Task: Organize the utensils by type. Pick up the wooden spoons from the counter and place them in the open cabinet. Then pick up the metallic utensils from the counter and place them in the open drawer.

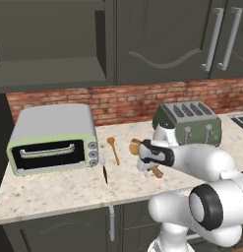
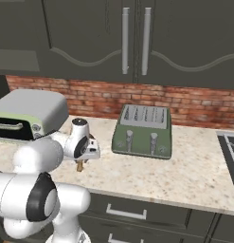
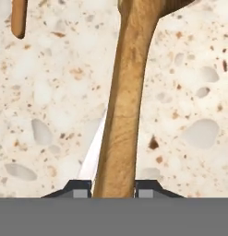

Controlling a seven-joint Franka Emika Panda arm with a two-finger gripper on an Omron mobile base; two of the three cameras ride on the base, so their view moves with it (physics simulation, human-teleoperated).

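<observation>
Gripper (image 3: pixel 113 189) pinching the handle of the larger wooden spoon (image 3: pixel 122 101), fingertips (image 3: pixel 80 190) pressed to either side, low over the counter (image 3: pixel 189 92). Gripped mid-handle, likely for a balanced lift toward the cabinet (image 1: pixel 54 64). Slim spoon (image 1: pixel 113 149) and knife (image 1: pixel 105 173) lying nearby beside the toaster oven (image 1: pixel 51 138).

Arm links (image 1: pixel 206 162): glossy white, rounded, thick tubular shells.
Joints (image 1: pixel 207 206): dark grey to black rings between the white shells; one broad black band circles the big lower joint.
Wrist (image 1: pixel 157 153): black collar, white housing beyond it.
Pincer (image 3: pixel 113 189): two small dark fingertips with pale grey pads.
</observation>
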